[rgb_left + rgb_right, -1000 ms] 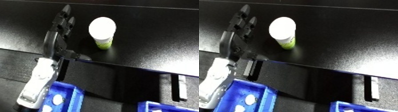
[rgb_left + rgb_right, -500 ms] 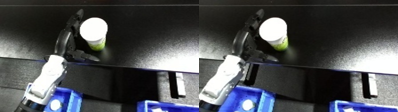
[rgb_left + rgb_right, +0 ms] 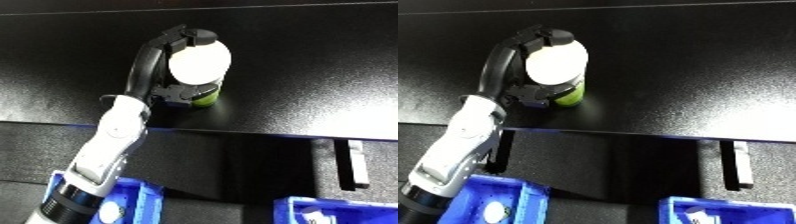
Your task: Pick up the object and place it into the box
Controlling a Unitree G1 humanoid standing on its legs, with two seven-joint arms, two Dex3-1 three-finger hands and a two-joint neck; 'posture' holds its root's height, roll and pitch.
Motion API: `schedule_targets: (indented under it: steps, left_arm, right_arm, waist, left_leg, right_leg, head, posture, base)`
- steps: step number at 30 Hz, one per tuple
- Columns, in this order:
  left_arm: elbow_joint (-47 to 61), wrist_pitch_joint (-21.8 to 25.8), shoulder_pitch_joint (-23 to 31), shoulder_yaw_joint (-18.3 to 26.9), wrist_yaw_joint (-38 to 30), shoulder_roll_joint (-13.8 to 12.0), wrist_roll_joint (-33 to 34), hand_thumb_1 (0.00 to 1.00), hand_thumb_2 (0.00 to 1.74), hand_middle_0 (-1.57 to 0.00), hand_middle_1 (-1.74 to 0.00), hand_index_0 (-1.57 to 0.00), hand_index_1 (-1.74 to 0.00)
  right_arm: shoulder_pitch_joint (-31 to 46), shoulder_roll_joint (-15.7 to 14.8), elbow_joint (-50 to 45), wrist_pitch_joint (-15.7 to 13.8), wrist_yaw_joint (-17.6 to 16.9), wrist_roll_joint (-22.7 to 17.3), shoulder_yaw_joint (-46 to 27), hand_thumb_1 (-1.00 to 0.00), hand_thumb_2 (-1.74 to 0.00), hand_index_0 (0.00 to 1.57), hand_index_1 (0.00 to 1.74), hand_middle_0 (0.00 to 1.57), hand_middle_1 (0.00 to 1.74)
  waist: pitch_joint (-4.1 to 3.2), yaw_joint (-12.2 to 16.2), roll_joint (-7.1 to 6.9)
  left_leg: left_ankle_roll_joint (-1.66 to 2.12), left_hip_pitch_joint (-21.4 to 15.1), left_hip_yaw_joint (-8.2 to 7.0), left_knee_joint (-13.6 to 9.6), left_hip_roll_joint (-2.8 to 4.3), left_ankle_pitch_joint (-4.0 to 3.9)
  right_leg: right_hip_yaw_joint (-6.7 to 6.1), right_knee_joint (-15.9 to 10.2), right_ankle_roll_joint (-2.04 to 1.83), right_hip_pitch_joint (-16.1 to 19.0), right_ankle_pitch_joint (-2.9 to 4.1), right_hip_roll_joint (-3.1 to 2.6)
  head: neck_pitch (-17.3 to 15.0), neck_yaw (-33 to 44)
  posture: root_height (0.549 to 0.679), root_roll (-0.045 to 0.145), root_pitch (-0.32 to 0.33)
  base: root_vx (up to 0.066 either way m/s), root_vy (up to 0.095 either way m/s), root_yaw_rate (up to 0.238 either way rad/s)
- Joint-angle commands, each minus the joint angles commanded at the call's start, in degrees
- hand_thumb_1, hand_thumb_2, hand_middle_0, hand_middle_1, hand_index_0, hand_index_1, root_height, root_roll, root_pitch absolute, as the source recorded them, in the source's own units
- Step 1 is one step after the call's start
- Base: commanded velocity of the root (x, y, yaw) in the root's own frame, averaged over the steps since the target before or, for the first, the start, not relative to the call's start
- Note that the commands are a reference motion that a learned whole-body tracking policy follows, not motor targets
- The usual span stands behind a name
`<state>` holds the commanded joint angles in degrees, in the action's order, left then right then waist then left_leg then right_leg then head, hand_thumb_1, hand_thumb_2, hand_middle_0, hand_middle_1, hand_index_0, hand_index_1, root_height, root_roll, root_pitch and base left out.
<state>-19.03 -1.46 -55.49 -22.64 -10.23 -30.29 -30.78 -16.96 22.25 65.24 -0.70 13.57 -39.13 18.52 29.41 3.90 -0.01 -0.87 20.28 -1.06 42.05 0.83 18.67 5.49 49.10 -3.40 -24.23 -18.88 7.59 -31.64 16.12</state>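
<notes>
- The left hand point(image 3: 173, 65) is now wrapping its fingers and thumb around the bottle point(image 3: 201, 67). A moment ago the hand was just beside it, with the fingers straight.
- The bottle is green with a white cap. It is standing up on the black worktop point(image 3: 302, 60), and I think it is not lifted yet.
- This means the grab is almost done. Lifting looks like the next step.
- The blue bin point(image 3: 505, 202) is sitting low and near, under the arm. Another blue bin point(image 3: 731, 212) is sitting at the lower right.
- In the older pictures the hand was on the bottle's left side, then it was getting closer. Now it is curling over the top and around the bottom.
- The right hand is not showing anywhere.
</notes>
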Motion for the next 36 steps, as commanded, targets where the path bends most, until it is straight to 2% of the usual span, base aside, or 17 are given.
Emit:
schedule_targets:
  steps: [4, 10, 14, 18, 22, 27, 30, 33, 36]
  left_arm:
    - [-0.8, -0.1, 0.1, 0.2, -0.3, 0.3, -0.4, 0.95, 1.65, -1.49, -1.65, -1.49, -1.65]
    - [-2.2, -1.2, 0.6, 1.1, -0.7, 0.9, -3.5, 0.95, 1.65, -1.49, -1.65, -1.49, -1.65]
    - [-1.4, -1.2, 1.7, 2.1, 2.0, 1.3, -7.3, 0.95, 1.65, -1.49, -1.65, -1.49, -1.65]
    - [2.1, 0.4, 4.8, 4.3, 3.2, 1.1, -10.6, 0.95, 1.65, -1.49, -1.65, -1.49, -1.65]
    - [6.9, 2.3, 9.5, 7.9, 2.8, -0.1, -11.5, 0.95, 1.65, -1.49, -1.65, -1.49, -1.65]
    - [11.9, 4.8, 16.1, 14.1, 1.1, -2.5, -9.5, 0.95, 1.65, -1.49, -1.65, -1.49, -1.65]
    - [13.0, 7.1, 19.5, 18.0, -0.6, -4.4, -6.9, 0.95, 1.65, -1.49, -1.65, -1.49, -1.65]
    - [12.3, 10.4, 22.6, 22.1, -3.2, -6.3, -7.2, 0.95, 1.65, -1.49, -1.65, -1.49, -1.65]
    - [10.0, 15.5, 25.7, 26.2, -6.5, -7.5, -7.7, 0.95, 1.65, -1.49, -1.65, -1.49, -1.65]
  right_arm:
    - [0.1, -0.1, -0.4, 0.0, -0.1, 0.3, 0.0, 0.00, 0.00, 0.00, 0.00, 0.00, 0.00]
    - [0.1, -0.4, -0.4, 0.1, -0.5, 0.4, 0.0, 0.00, 0.00, 0.00, 0.00, 0.00, 0.00]
    - [0.1, -0.6, -0.4, 0.0, -0.8, 0.0, -0.1, 0.00, 0.00, 0.00, 0.00, 0.00, 0.00]
    - [0.8, -0.6, -0.9, -0.3, -1.3, -0.6, -0.5, 0.00, 0.00, 0.00, 0.00, 0.00, 0.00]
    - [2.3, -0.3, -1.5, -1.1, -1.6, -1.1, -1.5, 0.00, 0.00, 0.00, 0.00, 0.00, 0.00]
    - [4.6, 0.2, -2.6, -2.1, -1.8, -1.8, -3.2, 0.00, 0.00, 0.00, 0.00, 0.00, 0.00]
    - [5.9, 0.4, -3.0, -2.7, -1.9, -2.1, -4.1, 0.00, 0.00, 0.00, 0.00, 0.00, 0.00]
    - [6.8, 0.7, -3.1, -3.3, -1.7, -2.5, -4.9, 0.00, 0.00, 0.00, 0.00, 0.00, 0.00]
    - [7.5, 1.0, -3.1, -3.9, -1.5, -2.8, -5.4, 0.00, 0.00, 0.00, 0.00, 0.00, 0.00]
  waist:
    - [0.01, 0.0, -0.05]
    - [-0.04, -0.1, -0.01]
    - [0.13, -0.5, 0.14]
    - [0.29, -1.3, 0.55]
    - [0.37, -2.5, 1.14]
    - [0.35, -4.3, 1.88]
    - [0.35, -5.2, 2.26]
    - [0.24, -6.0, 2.53]
    - [0.21, -6.5, 2.74]
  left_leg:
    - [-0.04, 0.0, 0.03, 0.1, -0.01, 0.08]
    - [-0.15, -0.2, 0.22, 0.0, -0.15, 0.11]
    - [-0.11, -0.3, 0.45, -0.1, -0.33, 0.04]
    - [0.01, -0.7, 0.97, -0.8, -0.76, -0.22]
    - [0.12, -0.9, 1.61, -1.4, -1.39, -0.45]
    - [0.27, -0.9, 2.45, -1.6, -2.27, -0.54]
    - [0.31, -0.9, 2.83, -1.6, -2.68, -0.58]
    - [0.36, -0.9, 3.08, -1.6, -3.04, -0.71]
    - [0.41, -0.9, 3.21, -1.6, -3.24, -0.80]
  right_leg:
    - [0.01, 0.2, 0.09, 0.0, -0.10, 0.01]
    - [0.15, 0.4, 0.15, 0.0, -0.33, -0.03]
    - [0.51, 0.4, 0.21, 0.2, -0.39, 0.15]
    - [0.89, 0.1, 0.44, 0.7, -0.55, 0.45]
    - [1.46, 0.0, 0.66, 1.1, -0.83, 1.12]
    - [2.34, 0.3, 1.02, 1.5, -1.45, 1.84]
    - [2.68, 0.7, 1.25, 1.7, -1.88, 2.10]
    - [2.91, 0.8, 1.52, 2.0, -2.26, 2.24]
    - [3.03, 0.9, 1.82, 2.2, -2.61, 2.29]
  head:
    - [-0.3, 0.2]
    - [0.0, 1.3]
    - [0.1, 1.0]
    - [0.4, 0.4]
    - [0.6, -0.6]
    - [1.4, -0.8]
    - [1.8, -0.3]
    - [1.5, 1.3]
    - [1.8, 3.5]
  posture:
    - [0.626, 0.028, -0.071]
    - [0.627, 0.027, -0.071]
    - [0.627, 0.029, -0.071]
    - [0.628, 0.034, -0.072]
    - [0.628, 0.042, -0.071]
    - [0.627, 0.052, -0.070]
    - [0.627, 0.058, -0.071]
    - [0.627, 0.062, -0.071]
    - [0.628, 0.065, -0.072]
  base:
    - [0.006, 0.003, 0.007]
    - [-0.005, 0.004, 0.019]
    - [-0.017, -0.003, 0.049]
    - [-0.011, 0.004, 0.073]
    - [-0.017, 0.011, 0.116]
    - [-0.021, 0.005, 0.122]
    - [-0.017, 0.003, 0.106]
    - [-0.019, 0.010, 0.076]
    - [-0.018, 0.016, 0.049]
